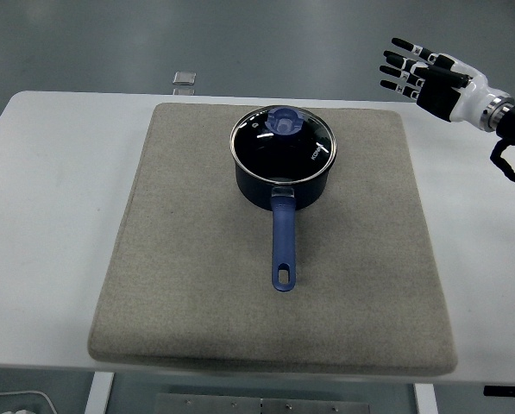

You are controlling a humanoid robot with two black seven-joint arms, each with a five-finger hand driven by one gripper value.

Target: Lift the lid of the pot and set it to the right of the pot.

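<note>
So, glass lid (284, 134) with blue knob (285, 122) sitting on the dark blue saucepan (282, 181), toward the back of the grey mat (171, 259), handle (283, 250) pointing at the near edge. Right hand (430, 78) up at far right, fingers (399, 65) spread, empty, well apart from it. Small square thing (185, 78) behind the white table (50, 198), maybe plastic.

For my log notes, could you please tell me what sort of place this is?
Probably a robot test lab, not a kitchen: one pot sits staged on a grey mat on a bare white table, with a robot's right hand raised nearby and plain grey floor beyond.
</note>
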